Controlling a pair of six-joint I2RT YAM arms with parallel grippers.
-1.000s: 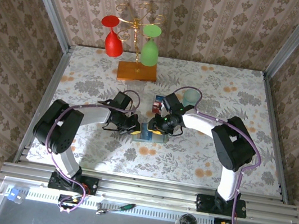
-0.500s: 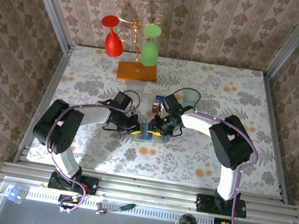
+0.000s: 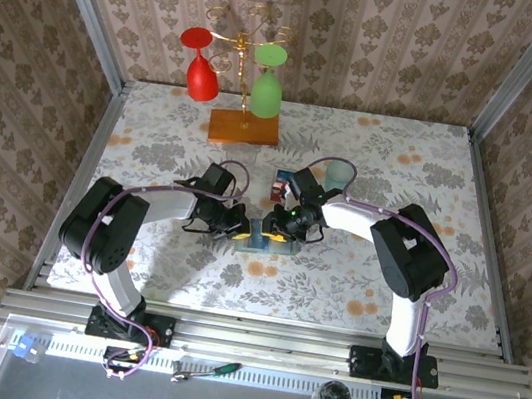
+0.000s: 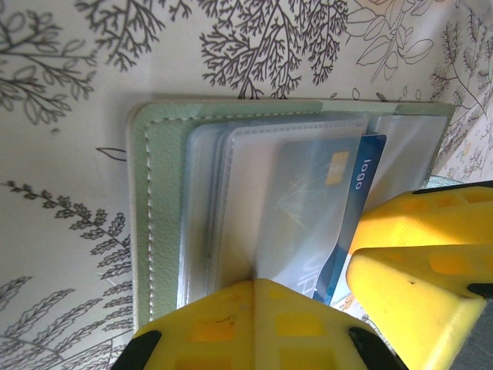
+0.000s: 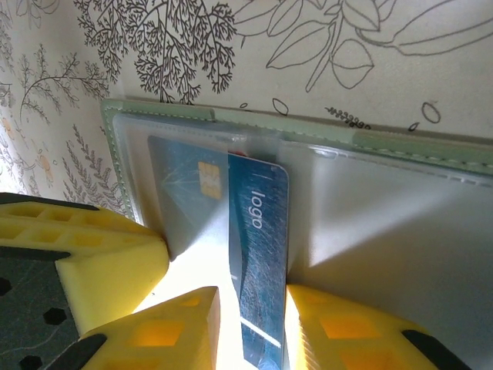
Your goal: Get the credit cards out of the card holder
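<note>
Your right gripper (image 5: pixel 250 312) is closing on the blue credit card (image 5: pixel 258 223), which sticks partway out of a clear sleeve (image 5: pixel 181 220) in the open card holder (image 5: pixel 400 223). Your left gripper (image 4: pixel 246 327), jaws together, sits on the holder's opposite edge. Beyond the holder, the tablecloth (image 3: pixel 404 161) runs back past a small red-and-blue box to the wooden glass stand (image 3: pixel 244 128).

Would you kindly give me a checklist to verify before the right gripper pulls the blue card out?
1. Right gripper fingers on both sides of the blue plastic credit card: ok.
2. Card partly out of its clear sleeve: ok.
3. Left gripper shut, resting on the pale green bifold card holder: ok.
4. Holder open on the floral-patterned table: ok.
5. Holder pinned firmly enough: cannot tell.
</note>
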